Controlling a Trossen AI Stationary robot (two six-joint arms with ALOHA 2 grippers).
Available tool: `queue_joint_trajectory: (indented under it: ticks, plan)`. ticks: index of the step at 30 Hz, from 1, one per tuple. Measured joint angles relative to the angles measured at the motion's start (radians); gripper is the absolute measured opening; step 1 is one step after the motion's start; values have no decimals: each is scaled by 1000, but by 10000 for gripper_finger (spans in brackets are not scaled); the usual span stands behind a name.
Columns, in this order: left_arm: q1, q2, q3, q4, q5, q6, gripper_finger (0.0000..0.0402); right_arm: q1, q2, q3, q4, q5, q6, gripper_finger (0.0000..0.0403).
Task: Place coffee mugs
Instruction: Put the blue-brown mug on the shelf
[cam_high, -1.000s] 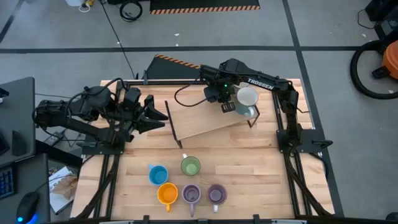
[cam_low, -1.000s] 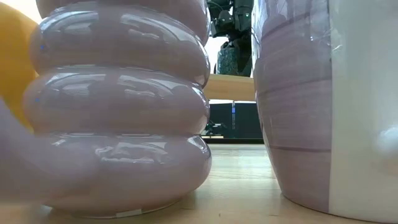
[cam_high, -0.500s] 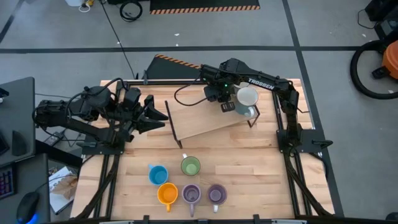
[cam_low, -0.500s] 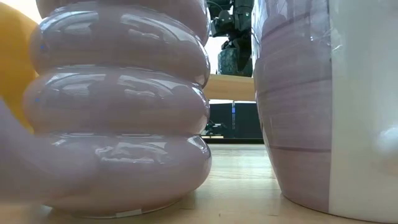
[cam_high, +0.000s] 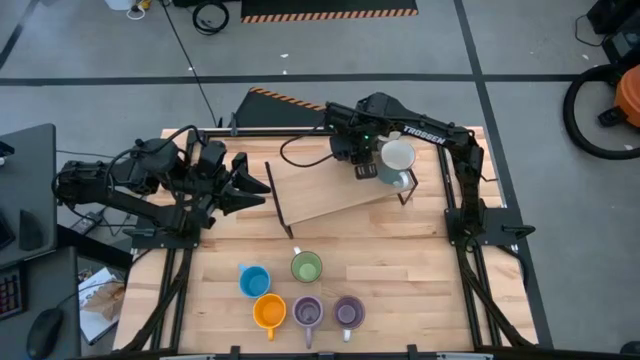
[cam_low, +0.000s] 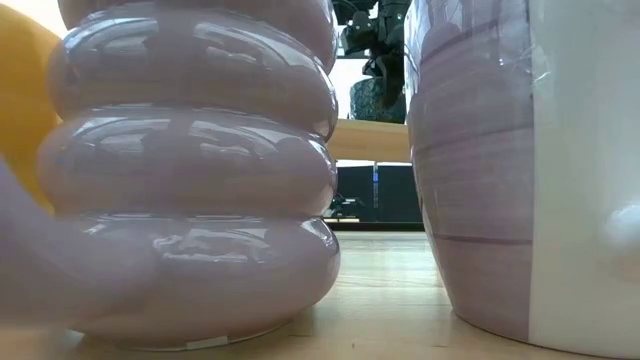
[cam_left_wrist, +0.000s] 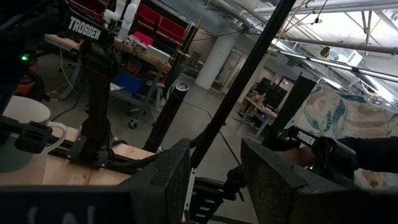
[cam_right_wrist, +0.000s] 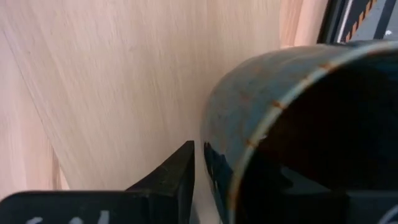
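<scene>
A dark blue-grey mug (cam_high: 378, 178) stands on the raised wooden shelf (cam_high: 320, 200) beside a white mug (cam_high: 398, 156). My right gripper (cam_high: 364, 172) reaches in over the shelf from the right and is part open around the dark mug's wall. In the low view the dark mug (cam_low: 378, 100) sits with its base on the shelf top. My left gripper (cam_high: 258, 188) waits open near the shelf's left end. Blue (cam_high: 254, 280), green (cam_high: 306, 266), orange (cam_high: 268, 311) and two purple mugs (cam_high: 307, 312) (cam_high: 348, 311) stand upright near the table's front edge. My right gripper has let go of the dark mug, its fingers still astride the wall (cam_right_wrist: 214, 155). One finger (cam_right_wrist: 174, 180) lies on the outside of the wall; the other is lost in the dark inside. The fingers slant down from above, and the mug stands upright on the shelf.
The shelf has bare room left of the two mugs. Close to the low camera stand a ribbed purple mug (cam_low: 190, 170), a purple-and-white mug (cam_low: 480, 170) and the orange mug (cam_low: 20, 110). Bare table lies between shelf and mug group. The frame rails (cam_high: 470, 270) border the table.
My right arm has shifted a little over the shelf, and its gripper shows slightly higher in the low view. The dark mug stays on the shelf.
</scene>
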Motion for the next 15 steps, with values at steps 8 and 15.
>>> queue_joint_trajectory:
  ticks: [8,15]
  plan:
    - [0,0,0,0,0,0,151,3,-4,0,0,8,51,118]
    - [0,0,0,0,0,-2,151,2,-4,0,1,-1,56,92]
